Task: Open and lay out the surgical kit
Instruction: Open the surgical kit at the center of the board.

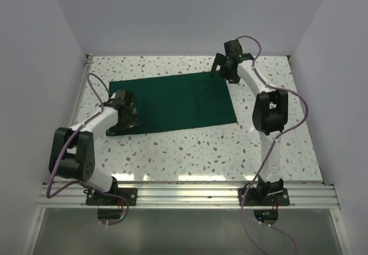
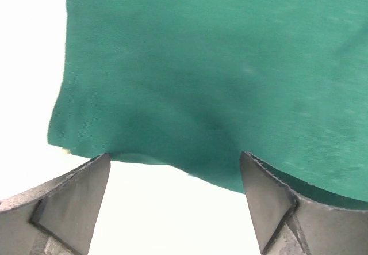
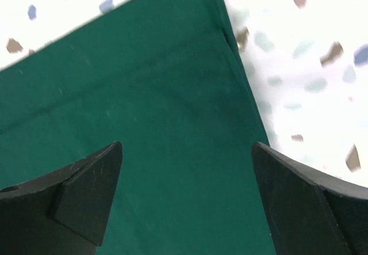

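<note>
Left gripper and right gripper both spread, pinching nothing — low over the cloth, lower left and upper right; a dragging lift could rumple it.

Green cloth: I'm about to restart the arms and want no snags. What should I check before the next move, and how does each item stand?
1. Cloth spread flat on the table: ok, one faint crease.
2. Cloth wholly on the table, no edge overhanging: ok.
3. Left gripper open and holding nothing, at the cloth's near left corner: ok.
4. Right gripper open and holding nothing, over the far right corner: ok.
5. Tray and instruments in view: not ok, none shows in any view.
</note>
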Motion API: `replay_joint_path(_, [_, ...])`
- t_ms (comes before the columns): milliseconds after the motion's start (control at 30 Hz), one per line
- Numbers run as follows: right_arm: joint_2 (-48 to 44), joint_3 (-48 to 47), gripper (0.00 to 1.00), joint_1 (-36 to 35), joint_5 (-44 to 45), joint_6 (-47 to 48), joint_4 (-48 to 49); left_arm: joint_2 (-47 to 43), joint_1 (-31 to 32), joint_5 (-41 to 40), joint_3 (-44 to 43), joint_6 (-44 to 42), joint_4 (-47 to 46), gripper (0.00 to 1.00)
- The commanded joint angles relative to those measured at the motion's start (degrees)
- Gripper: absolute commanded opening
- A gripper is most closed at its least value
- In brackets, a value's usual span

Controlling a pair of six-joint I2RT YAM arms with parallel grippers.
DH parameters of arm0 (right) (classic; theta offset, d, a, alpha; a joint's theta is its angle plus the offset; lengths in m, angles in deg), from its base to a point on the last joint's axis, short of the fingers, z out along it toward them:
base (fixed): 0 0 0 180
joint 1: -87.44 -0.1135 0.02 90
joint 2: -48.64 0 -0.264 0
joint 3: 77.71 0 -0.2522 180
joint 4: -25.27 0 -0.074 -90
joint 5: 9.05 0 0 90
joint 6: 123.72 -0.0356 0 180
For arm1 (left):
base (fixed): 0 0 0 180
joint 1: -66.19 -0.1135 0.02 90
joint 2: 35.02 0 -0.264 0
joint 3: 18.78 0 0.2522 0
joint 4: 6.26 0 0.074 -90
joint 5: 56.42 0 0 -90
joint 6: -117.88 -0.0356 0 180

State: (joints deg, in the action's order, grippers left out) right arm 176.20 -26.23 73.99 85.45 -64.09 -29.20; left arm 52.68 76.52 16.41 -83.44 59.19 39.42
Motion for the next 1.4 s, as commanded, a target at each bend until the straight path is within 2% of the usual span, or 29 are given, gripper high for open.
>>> replay_joint_path(0, [3.91,-8.35,0.98,-0.08,-0.28,1.80,0.81,-3.49,-1.27,-3.13,-2.10,-1.34,4.54,0.98])
replay_joint_path(233, [12.61,-18.30,0.94,0.97,3.50,3.30,-0.77,-9.03,-1.19,0.20,-4.30,1.56,9.65,0.93])
replay_joint_path(533, [17.80,-21.47,0.77,1.68,6.67,4.00,-1.48,-12.47,-1.19,1.61,-3.16,3.41,12.55,0.90])
replay_joint_path(700, [18.24,-20.16,0.63,1.76,6.76,3.48,-1.22,-12.99,-1.19,1.52,-2.28,3.93,12.55,0.89])
replay_joint_path(767, [18.07,-19.80,0.53,1.68,6.58,3.48,-1.22,-12.99,-1.19,1.52,-2.11,4.02,12.46,0.89])
replay_joint_path(967, [16.75,-18.66,0.38,1.68,7.20,3.92,-1.30,-12.91,-1.19,2.05,-0.79,4.20,11.41,0.88])
replay_joint_path(1133, [16.22,-17.52,0.33,1.76,7.02,4.00,-1.39,-12.47,-1.19,2.40,-1.14,3.85,10.97,0.87])
replay_joint_path(1233, [15.78,-16.20,0.18,1.68,6.67,3.92,-1.13,-12.55,-1.19,2.49,-1.23,3.76,11.06,0.87])
replay_joint_path(1300, [15.34,-14.71,0.17,1.68,6.67,3.74,-0.60,-12.64,-1.19,2.49,-1.05,3.76,11.23,0.86])
replay_joint_path(1367, [14.99,-13.83,0.10,1.68,6.58,3.65,-0.34,-12.91,-1.19,2.49,-0.70,3.58,11.32,0.86])
